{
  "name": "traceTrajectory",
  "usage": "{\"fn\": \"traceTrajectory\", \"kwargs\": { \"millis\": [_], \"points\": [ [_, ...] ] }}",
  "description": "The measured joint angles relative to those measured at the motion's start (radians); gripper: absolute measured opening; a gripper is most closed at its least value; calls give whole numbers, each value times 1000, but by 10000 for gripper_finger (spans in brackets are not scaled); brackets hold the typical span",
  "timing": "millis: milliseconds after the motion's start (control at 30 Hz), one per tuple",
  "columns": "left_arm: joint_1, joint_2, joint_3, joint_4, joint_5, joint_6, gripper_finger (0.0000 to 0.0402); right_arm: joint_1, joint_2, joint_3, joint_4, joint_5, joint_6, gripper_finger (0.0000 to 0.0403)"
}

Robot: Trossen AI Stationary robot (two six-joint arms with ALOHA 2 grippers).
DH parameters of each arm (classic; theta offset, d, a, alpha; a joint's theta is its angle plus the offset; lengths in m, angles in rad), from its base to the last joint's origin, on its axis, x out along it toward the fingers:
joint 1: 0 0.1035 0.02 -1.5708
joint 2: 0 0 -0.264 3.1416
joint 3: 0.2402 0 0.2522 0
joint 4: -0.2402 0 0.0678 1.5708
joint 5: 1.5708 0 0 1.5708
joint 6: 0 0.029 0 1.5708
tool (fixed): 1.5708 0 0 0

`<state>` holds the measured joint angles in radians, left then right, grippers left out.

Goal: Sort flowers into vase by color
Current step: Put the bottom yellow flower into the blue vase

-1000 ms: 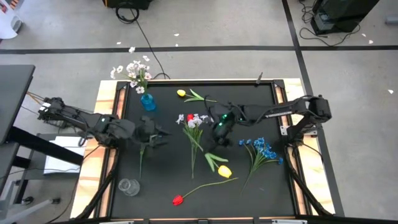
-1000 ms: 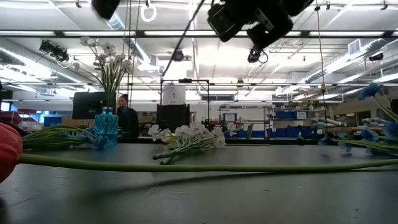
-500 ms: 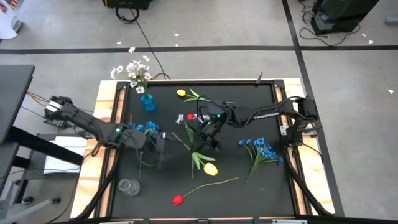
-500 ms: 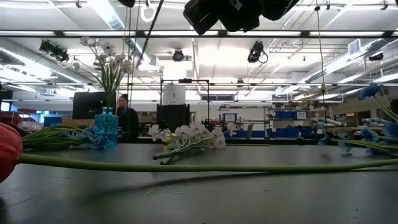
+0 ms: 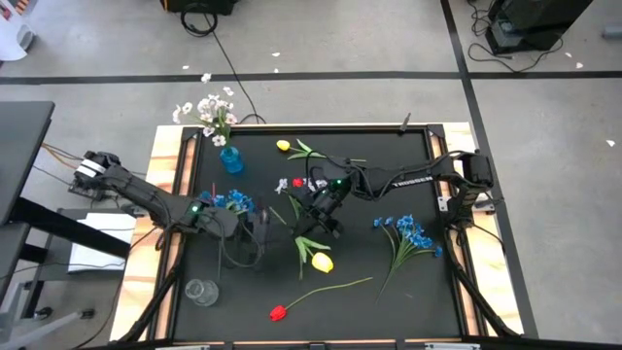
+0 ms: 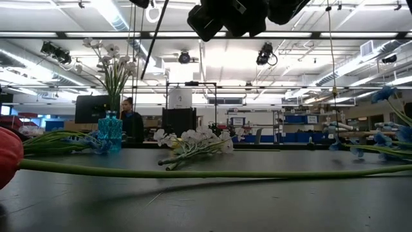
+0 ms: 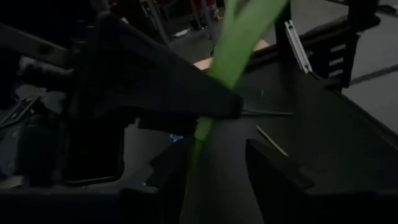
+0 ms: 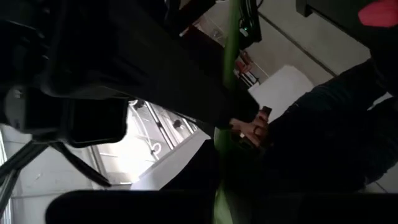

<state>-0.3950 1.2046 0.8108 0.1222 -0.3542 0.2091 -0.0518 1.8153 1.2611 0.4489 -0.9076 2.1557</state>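
My right gripper (image 5: 313, 216) hovers over the table's middle, shut on a yellow tulip (image 5: 322, 261), whose head and leaves point to the near edge. My left gripper (image 5: 262, 229) stands just to its left, open. In the left wrist view the tulip's thin green stem (image 7: 190, 163) runs between the left fingers; I cannot tell whether they touch it. A blue spray (image 5: 233, 201) lies under the left arm. The blue vase (image 5: 231, 158) with white flowers stands at the far left, and a clear glass vase (image 5: 201, 292) at the near left. My right gripper pinches the yellow tulip's green stem (image 8: 231, 74) between its two fingers, above the leaves. It reaches in about level from the table's right and lies across the stem. The tulip is lifted clear of the table, its head (image 5: 322, 261) toward the near edge.
A white spray (image 5: 294, 185) lies behind the right gripper, and a second yellow tulip (image 5: 284, 146) at the far edge. A red tulip (image 5: 279, 312) rests near the front, and another blue spray (image 5: 408, 233) at the right.
My right gripper has carried the yellow tulip toward the table's left, rolling its wrist as it went. My left gripper has moved toward the right and near edges, rolled, and closed in on the tulip's stem, uncovering the blue spray beneath it.
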Motion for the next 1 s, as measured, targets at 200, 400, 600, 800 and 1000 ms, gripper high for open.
{"fn": "traceTrajectory", "kwargs": {
  "millis": [200,400,600,800,1000],
  "points": [
    [-2,33,0,25,-4,16,145,13,1,0,7,7,10,32],
    [-2,23,0,50,-11,21,113,20,0,0,7,26,14,32],
    [-2,23,0,47,10,20,61,20,0,0,6,27,15,32],
    [-2,23,0,37,16,22,11,19,0,0,-4,45,-140,33],
    [1,20,-2,-3,-1,-16,5,20,-2,-2,-26,164,-329,65]
  ]
}}
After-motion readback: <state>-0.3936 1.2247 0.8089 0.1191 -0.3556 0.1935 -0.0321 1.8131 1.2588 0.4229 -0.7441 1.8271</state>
